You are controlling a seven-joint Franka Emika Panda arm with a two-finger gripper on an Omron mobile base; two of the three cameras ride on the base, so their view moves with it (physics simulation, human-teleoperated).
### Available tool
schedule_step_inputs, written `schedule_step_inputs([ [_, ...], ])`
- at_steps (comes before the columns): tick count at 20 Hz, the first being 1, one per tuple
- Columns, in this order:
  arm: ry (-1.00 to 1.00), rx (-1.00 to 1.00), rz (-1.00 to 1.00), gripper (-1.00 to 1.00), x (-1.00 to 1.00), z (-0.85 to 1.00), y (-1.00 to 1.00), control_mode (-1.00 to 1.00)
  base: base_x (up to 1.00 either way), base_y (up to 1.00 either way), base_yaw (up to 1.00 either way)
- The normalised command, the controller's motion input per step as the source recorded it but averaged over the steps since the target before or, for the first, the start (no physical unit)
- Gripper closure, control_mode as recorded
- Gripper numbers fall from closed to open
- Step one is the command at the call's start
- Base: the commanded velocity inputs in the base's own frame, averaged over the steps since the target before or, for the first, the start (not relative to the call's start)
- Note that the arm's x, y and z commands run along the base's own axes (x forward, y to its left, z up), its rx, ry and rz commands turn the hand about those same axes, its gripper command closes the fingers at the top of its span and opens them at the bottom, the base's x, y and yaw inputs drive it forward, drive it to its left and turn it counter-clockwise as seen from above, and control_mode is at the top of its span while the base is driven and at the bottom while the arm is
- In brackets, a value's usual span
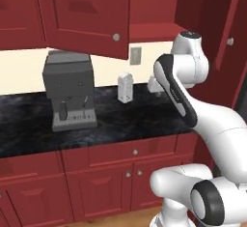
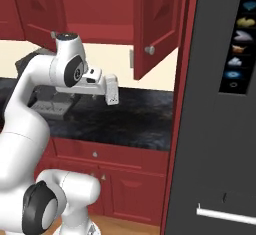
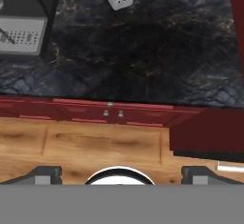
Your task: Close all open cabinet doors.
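cabinet doors [image 1: 91, 16] — dark red, silver knobs | two swung open above counter — right door [image 2: 156, 26] edge-on

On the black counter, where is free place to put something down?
Free: the counter in front of the grater, over to the right wall. Also the strip left of the coffee machine. Crowded: between machine and grater.

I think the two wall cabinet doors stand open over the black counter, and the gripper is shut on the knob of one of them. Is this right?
Not fully. Both cabinet doors do stand open over the black counter, but the gripper holds nothing: in the hand view its fingertips stand wide apart, looking down at the counter and floor.
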Motion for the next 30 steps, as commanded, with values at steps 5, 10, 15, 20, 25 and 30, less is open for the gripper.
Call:
schedule_step_inputs([
  [5,0.00,0.00,0.00,-1.00,0.00,0.00,0.00,1.00,0.60,-0.16,0.00],
  [10,0.00,0.00,0.00,-1.00,0.00,0.00,0.00,1.00,0.42,-0.19,0.00],
  [15,0.00,0.00,0.00,-1.00,0.00,0.00,0.00,1.00,0.35,-0.26,0.00],
  [20,0.00,0.00,0.00,-1.00,0.00,0.00,0.00,1.00,0.36,-0.19,0.00],
  [25,0.00,0.00,0.00,-1.00,0.00,0.00,0.00,1.00,0.18,-0.19,0.00],
  [30,0.00,0.00,0.00,-1.00,0.00,0.00,0.00,1.00,-0.01,-0.03,0.00],
])
